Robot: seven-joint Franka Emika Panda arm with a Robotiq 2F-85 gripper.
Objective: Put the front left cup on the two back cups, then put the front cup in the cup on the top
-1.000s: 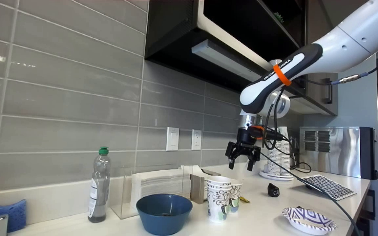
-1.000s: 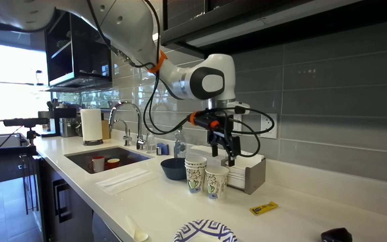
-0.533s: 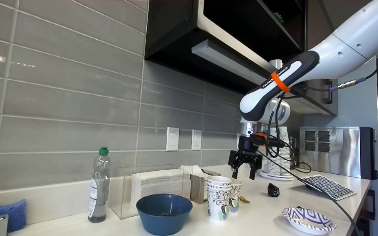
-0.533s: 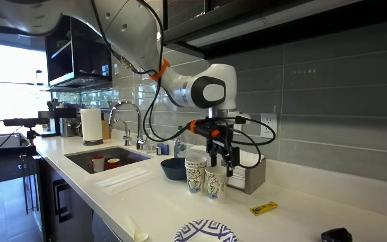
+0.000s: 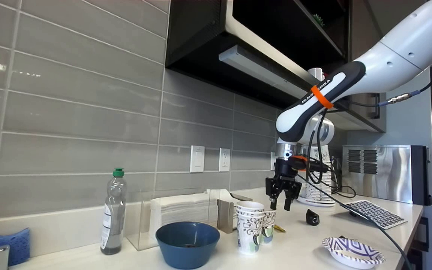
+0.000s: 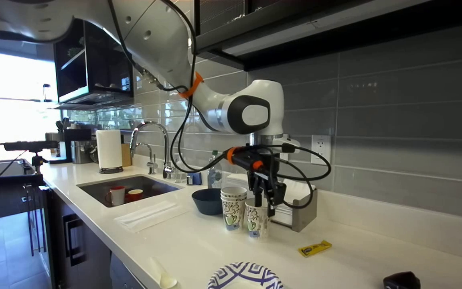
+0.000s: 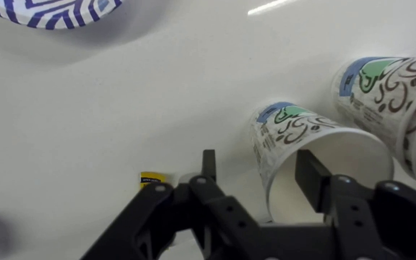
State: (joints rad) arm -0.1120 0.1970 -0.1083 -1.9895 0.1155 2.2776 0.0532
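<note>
Hanging just over a single paper cup (image 6: 256,222), the claw (image 5: 280,206) has its fingers spread well apart, with nothing gripped between them. The cup stands upright on the table (image 6: 193,251) beneath the claw, white with dark swirls, a green mug drawing and a blue patch low on its side (the inside is plain white). In the wrist view one finger overlaps its mouth and the other lies outside its wall; whether a tip has dipped below the rim, I cannot tell. Just beside it, beyond the finger over the mouth, stands a stack of matching cups (image 6: 233,210). Compared with a second ago, the claw has come lower and nearer the cup, while cup and stack have stayed put.
</note>
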